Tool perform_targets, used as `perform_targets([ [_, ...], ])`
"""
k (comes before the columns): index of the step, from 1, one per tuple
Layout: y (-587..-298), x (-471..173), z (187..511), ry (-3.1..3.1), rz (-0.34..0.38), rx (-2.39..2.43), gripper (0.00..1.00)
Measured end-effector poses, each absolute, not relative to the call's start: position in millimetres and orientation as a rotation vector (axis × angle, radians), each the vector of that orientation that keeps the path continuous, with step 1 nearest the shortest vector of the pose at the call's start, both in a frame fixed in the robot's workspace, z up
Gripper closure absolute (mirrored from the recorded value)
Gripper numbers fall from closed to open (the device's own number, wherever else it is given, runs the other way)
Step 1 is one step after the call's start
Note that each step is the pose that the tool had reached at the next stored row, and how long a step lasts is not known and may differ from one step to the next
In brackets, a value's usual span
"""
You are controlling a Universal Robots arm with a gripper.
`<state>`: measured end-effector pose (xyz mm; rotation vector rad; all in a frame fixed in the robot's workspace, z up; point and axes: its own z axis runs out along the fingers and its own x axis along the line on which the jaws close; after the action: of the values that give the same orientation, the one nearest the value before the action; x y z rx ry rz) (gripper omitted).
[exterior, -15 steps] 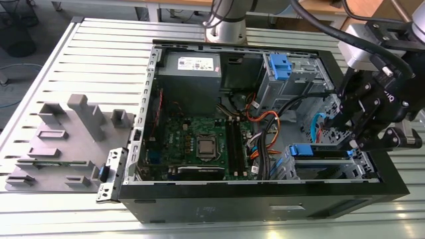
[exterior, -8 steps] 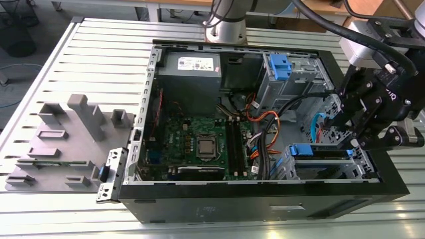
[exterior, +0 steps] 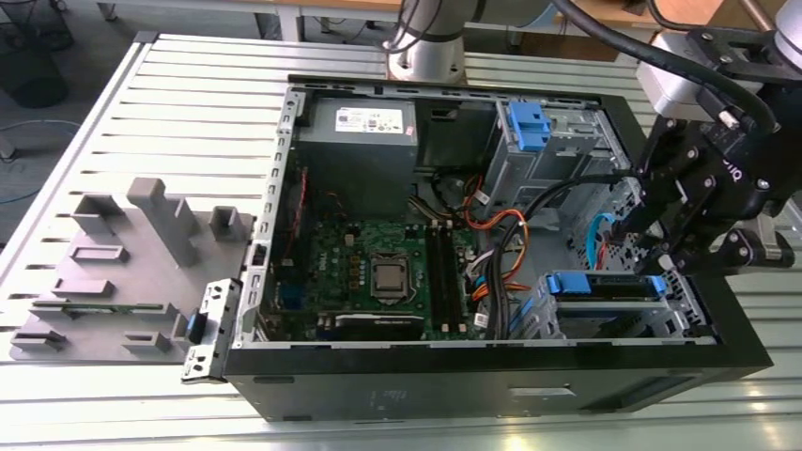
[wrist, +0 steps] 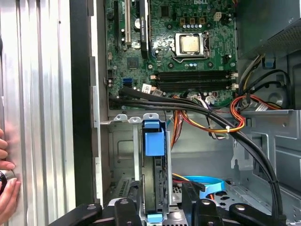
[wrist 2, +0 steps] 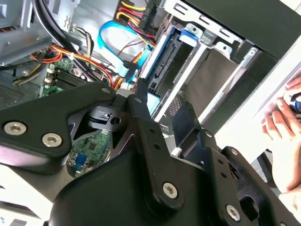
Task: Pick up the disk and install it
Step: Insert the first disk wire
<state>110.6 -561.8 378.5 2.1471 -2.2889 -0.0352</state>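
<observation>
Disk (wrist: pixel 153 181): stands on edge in the drive cage (wrist: pixel 123 118), its blue tab (wrist: pixel 154 141) toward the motherboard (wrist: pixel 164 28).
Gripper (wrist: pixel 162 209): poised right at it, fingers (wrist: pixel 124 209) spread either side of the disk's thin edge, gripping nothing I can see.
Long axis: along the slot, running between the fingers.
</observation>
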Motion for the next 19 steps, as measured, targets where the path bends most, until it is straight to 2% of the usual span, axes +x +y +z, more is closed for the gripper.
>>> perform_targets([
  [19,-535,117,371,-2.289,-0.035,2.147,0.52],
])
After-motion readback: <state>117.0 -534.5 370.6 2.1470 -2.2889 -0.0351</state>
